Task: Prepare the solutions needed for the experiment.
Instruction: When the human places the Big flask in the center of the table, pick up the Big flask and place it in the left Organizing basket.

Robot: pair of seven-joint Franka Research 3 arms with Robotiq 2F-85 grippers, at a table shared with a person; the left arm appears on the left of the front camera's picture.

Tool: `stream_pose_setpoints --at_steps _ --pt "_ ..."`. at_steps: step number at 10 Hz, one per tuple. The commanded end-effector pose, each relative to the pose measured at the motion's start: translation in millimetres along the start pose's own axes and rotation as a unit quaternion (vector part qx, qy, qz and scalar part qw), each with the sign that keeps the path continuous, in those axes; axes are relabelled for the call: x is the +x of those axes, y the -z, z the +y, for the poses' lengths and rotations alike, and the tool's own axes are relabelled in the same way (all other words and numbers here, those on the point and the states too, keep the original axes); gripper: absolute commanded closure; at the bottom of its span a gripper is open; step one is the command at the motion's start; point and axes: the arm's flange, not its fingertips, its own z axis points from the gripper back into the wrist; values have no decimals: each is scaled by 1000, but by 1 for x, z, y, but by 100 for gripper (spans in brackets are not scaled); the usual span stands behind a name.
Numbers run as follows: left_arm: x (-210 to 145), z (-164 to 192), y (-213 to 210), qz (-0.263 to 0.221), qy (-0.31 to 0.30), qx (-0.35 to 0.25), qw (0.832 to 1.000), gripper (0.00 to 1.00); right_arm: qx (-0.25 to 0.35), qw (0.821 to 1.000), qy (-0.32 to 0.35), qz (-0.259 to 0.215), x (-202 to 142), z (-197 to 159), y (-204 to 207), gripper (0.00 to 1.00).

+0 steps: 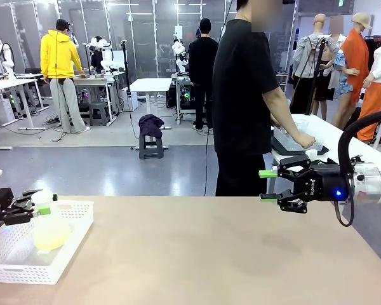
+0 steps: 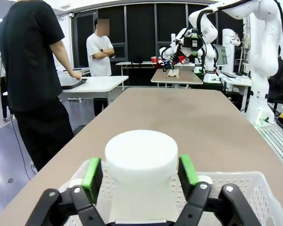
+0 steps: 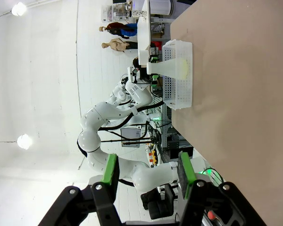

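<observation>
White perforated basket [image 1: 70, 251] at near-left table [image 1: 209, 254] edge, holding frosted conical flask [image 1: 47, 225] with pale yellow solutions [image 1: 51, 236] pooled at its base. Left gripper [image 1: 37, 211], jaws apart, flanking flask neck. Right gripper [image 1: 267, 185], jaws apart, empty, above far-right table edge. Person [image 1: 244, 95] beyond.

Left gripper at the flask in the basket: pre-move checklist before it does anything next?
1. Left gripper astride the flask neck: ok, green pads either side.
2. Grip on the neck: not ok, jaws stand open with gaps showing.
3. Flask inside the white basket: ok.
4. Flask upright: ok, as far as the front view shows.
5. Pale yellow solution in the flask: ok, shows through the wall.
6. Right gripper clear of the basket: ok, empty, hanging above the table's far right.
</observation>
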Motion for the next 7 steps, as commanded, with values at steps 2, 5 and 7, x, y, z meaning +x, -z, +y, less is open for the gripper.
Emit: stream_pose_setpoints --at_steps 2,5,7 --pt "11 -10 -14 11 -8 17 1000 0 7 1000 0 -1 0 1 0 36" --pt "3 -3 -15 3 0 14 1000 0 7 1000 0 -1 0 1 0 36" --pt "3 -3 -15 3 0 14 1000 0 7 1000 0 -1 0 1 0 36"
